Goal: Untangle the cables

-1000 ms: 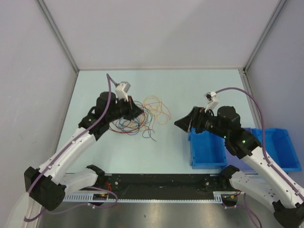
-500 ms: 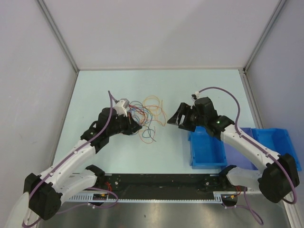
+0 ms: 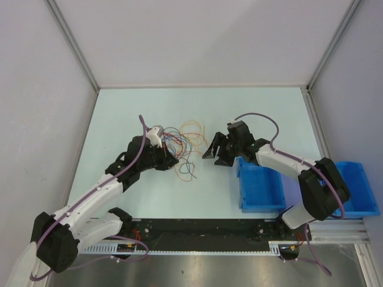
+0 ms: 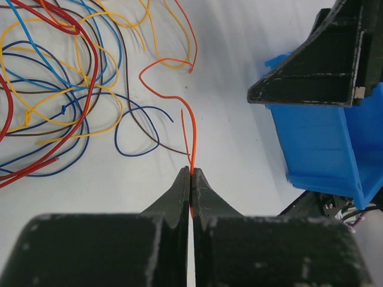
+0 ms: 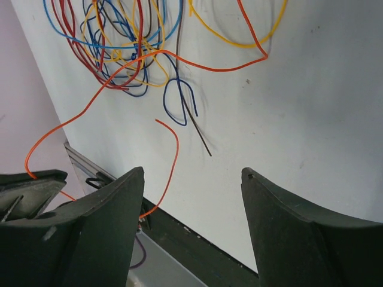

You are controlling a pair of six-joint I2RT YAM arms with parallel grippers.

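Gripping one orange cable (image 4: pixel 192 143) in the clenched left claw (image 4: pixel 191 173); keeping the right claw (image 5: pixel 192 171) released, empty, just right of the tangle. Apparently teasing a strand from the cables (image 3: pixel 182 143), heaped mid-surface (image 3: pixel 119 107). Next: bring the right claw in to grip the orange cable, watching for snags. Seeing nothing inside the blue bin (image 3: pixel 261 207), near right.

The left arm (image 3: pixel 90 200) and right arm (image 3: pixel 281 160) are white-shelled with black joints (a mauve hose (image 3: pixel 142 127) trails along each).
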